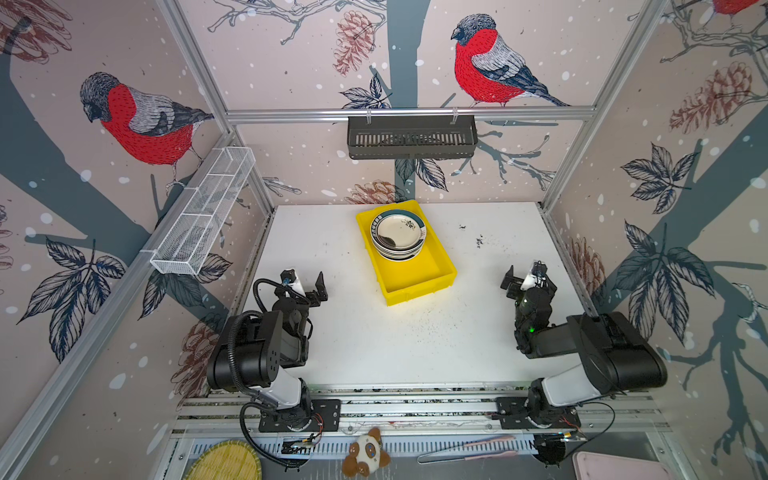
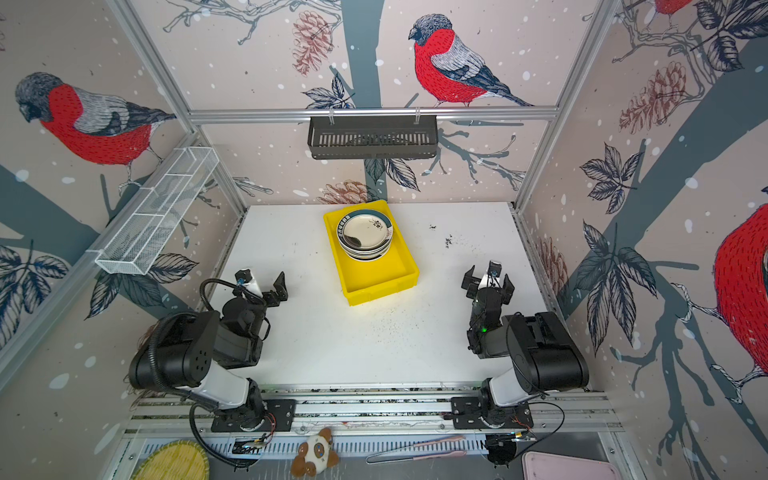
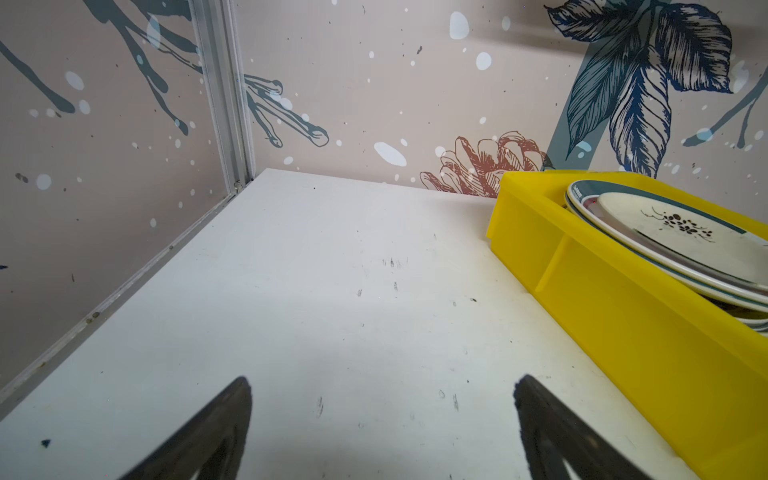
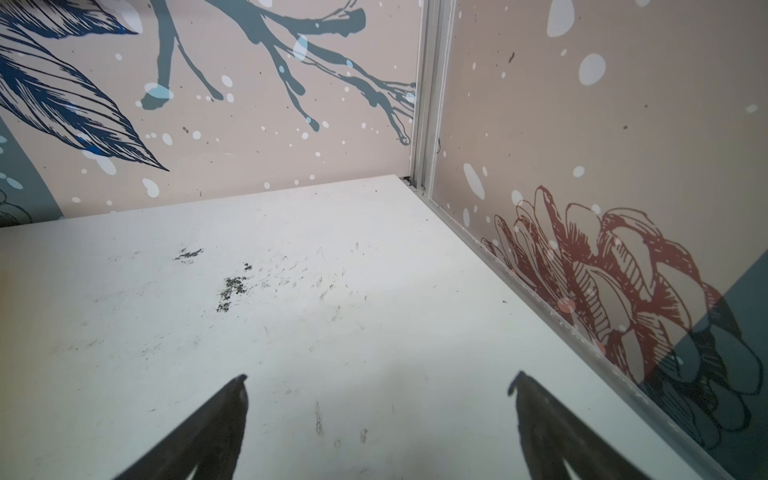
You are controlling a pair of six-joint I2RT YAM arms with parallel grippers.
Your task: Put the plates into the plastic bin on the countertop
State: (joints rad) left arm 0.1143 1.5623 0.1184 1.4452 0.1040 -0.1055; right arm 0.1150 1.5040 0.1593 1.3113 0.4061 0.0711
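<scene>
The plates [image 1: 398, 235] [image 2: 365, 233] sit as one stack in the far half of the yellow plastic bin [image 1: 415, 286] [image 2: 376, 282], which lies on the white countertop [image 1: 374, 340]. The top plate is cream with a dark floral mark and a teal rim. In the left wrist view the bin's wall [image 3: 623, 332] and the plates [image 3: 673, 241] lie off to one side. My left gripper [image 1: 305, 282] [image 2: 262, 282] [image 3: 383, 380] hovers left of the bin, open and empty. My right gripper [image 1: 524, 276] [image 2: 488, 279] [image 4: 380, 377] hovers to the bin's right, open and empty.
A black slotted basket [image 1: 411, 137] hangs on the back rail and a white wire basket [image 1: 205, 212] on the left wall. In front of the arm bases lie a woven yellow disc [image 1: 224, 461], a plush toy [image 1: 368, 453], tongs [image 1: 469, 453] and a pink tray [image 1: 615, 467].
</scene>
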